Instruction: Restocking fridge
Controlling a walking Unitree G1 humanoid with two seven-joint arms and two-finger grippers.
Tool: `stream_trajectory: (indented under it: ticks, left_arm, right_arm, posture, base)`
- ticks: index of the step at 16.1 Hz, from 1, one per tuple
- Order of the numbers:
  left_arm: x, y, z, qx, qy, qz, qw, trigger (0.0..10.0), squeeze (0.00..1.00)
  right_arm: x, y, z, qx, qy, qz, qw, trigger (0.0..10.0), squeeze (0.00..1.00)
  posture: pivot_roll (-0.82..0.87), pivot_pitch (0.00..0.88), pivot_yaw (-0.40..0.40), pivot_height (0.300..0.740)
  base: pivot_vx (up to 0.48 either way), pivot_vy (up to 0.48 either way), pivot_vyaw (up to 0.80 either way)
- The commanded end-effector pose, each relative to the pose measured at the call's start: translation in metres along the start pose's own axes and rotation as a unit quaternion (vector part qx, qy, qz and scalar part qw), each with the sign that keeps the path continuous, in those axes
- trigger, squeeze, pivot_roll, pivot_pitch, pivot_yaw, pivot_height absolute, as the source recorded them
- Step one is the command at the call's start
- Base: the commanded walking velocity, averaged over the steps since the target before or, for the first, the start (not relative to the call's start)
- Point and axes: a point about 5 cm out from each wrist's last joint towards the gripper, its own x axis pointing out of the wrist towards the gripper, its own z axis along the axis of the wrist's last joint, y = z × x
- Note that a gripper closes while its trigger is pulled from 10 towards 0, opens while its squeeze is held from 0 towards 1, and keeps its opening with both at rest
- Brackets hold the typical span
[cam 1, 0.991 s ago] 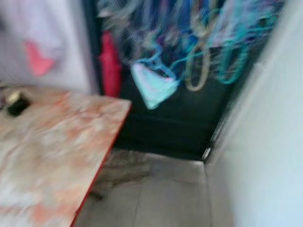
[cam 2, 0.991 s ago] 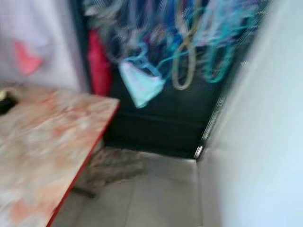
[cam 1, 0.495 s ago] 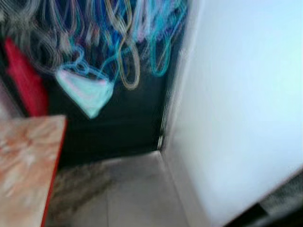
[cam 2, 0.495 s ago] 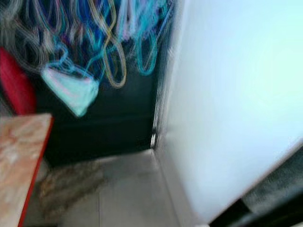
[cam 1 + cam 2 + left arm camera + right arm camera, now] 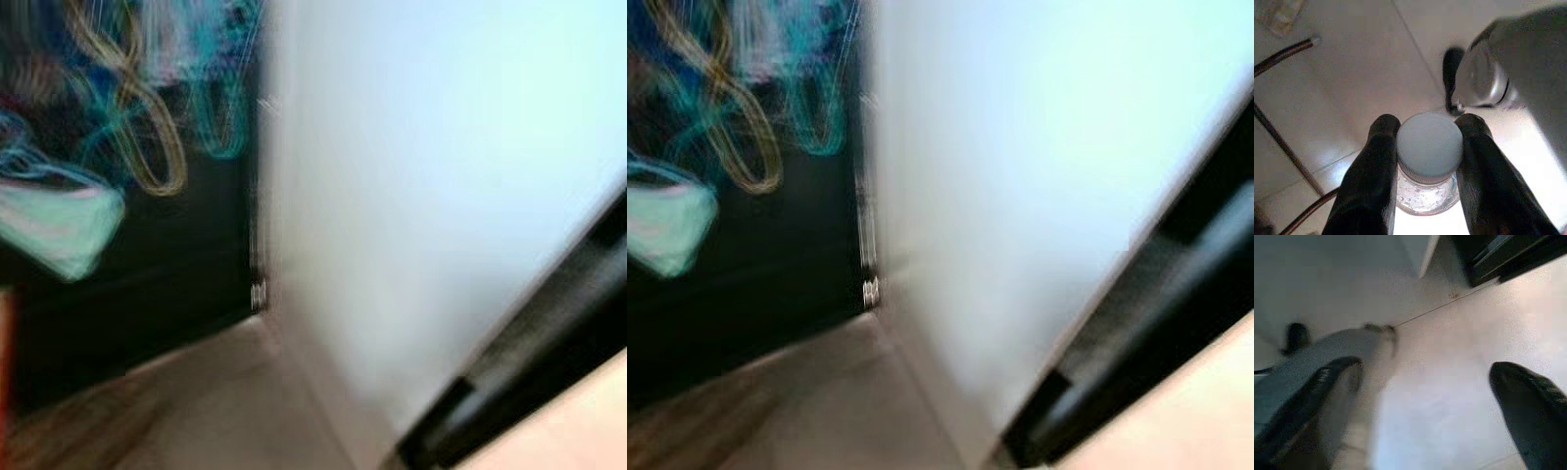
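Head views heavily motion-blurred. A big white panel [image 5: 421, 196], probably the fridge side or door, fills the centre and right of the frame; a dark band [image 5: 529, 362], maybe a seal or gap, runs diagonally at lower right. Upper left has a dark recess with tangled coloured hangers [image 5: 147, 108], teal and yellow loops, and a pale mint cloth [image 5: 59, 230] at the left edge. Tiled floor [image 5: 196, 411] runs along the bottom. In the left wrist view, the left gripper [image 5: 1427, 156] is clamped on a clear bottle [image 5: 1427, 193] with a pale blue-white cap [image 5: 1429, 144]; one black finger presses each side just under the cap, centre-bottom of the frame, over floor tiles, with the robot's silver body part at upper right. So the task item is in the left gripper, carried low and not yet at the fridge. The right gripper [image 5: 1435, 401] has its fingers spread wide apart with nothing between them, over bare floor; a dark base edge [image 5: 1498, 259] sits at the upper right of that frame. Step in hand looks like turning and walking toward the fridge with the bottle. To do it well: slow the turn so the view sharpens, square up to the white panel, keep the bottle upright and the grip firm, and use the free right gripper for the door if it is closed; too blurred to tell.
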Motion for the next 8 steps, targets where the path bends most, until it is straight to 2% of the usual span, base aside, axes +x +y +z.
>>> stream_trajectory:
  ticks: [1, 8]
  left_arm:
    - [0.0006, -0.0069, 0.0015, 0.004, -0.001, -0.009, 1.0, 10.0, 0.0]
    - [0.0004, -0.0045, 0.002, 0.02, -0.002, -0.012, 1.0, 10.0, 0.0]
  right_arm:
    - [-0.0021, -0.0095, -0.003, -0.003, 0.006, -0.013, 1.0, 10.0, 0.0]
    - [-0.0017, -0.0071, -0.004, 0.009, 0.004, -0.017, 1.0, 10.0, 0.0]
  posture:
    - [0.15, 0.0, -0.062, 0.74]
    - [0.11, 0.0, -0.043, 0.74]
  base:
    - [0.0, 0.0, -0.79]
    - [0.0, 0.0, -0.78]
